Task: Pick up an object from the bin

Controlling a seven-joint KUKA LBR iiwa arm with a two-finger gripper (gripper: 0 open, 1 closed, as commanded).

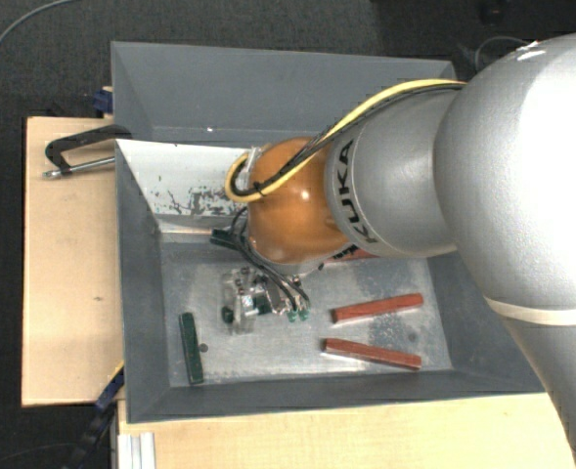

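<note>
My pincer [258,303] sat low over the middle of the bin [139,291], honestly couldn't tell how open it was. Green bar [190,348] lay by the lower-left corner, upper red bar [376,308] and lower red bar [373,354] toward the right edge.

A robotics lab: KUKA arm [405,184] over grey metal bin [268,86].

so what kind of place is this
Probably a robotics lab set up for grasping trials: a KUKA arm reaches into a grey metal bin holding loose things, two red sticks and a dark green bar.
</note>
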